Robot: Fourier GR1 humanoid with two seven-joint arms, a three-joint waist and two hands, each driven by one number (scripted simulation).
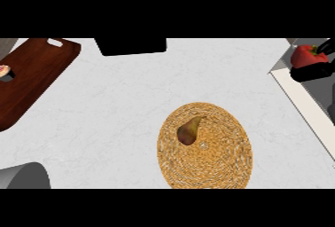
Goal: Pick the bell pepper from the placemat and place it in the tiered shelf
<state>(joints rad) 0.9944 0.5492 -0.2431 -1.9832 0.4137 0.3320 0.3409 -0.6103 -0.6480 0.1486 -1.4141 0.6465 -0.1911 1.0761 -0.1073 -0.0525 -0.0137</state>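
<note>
Careful: your right hand (pixel 313 71) curls round pepper (pixel 306 56) over shelf (pixel 307 104); early release = it rolls off edge.

The right hand (pixel 313 72) at three o'clock shows only as dark fingers, and it covers the lower part of the red bell pepper (pixel 305 55). The tiered shelf (pixel 302 95) runs off the right edge. At seven o'clock a grey forearm (pixel 24 176) is cut by the lower edge. The cutting board (pixel 31 73) and a small item (pixel 6 72) on it are cropped at the left edge. A black object (pixel 132 45) at twelve o'clock is cut off by the top.
</note>
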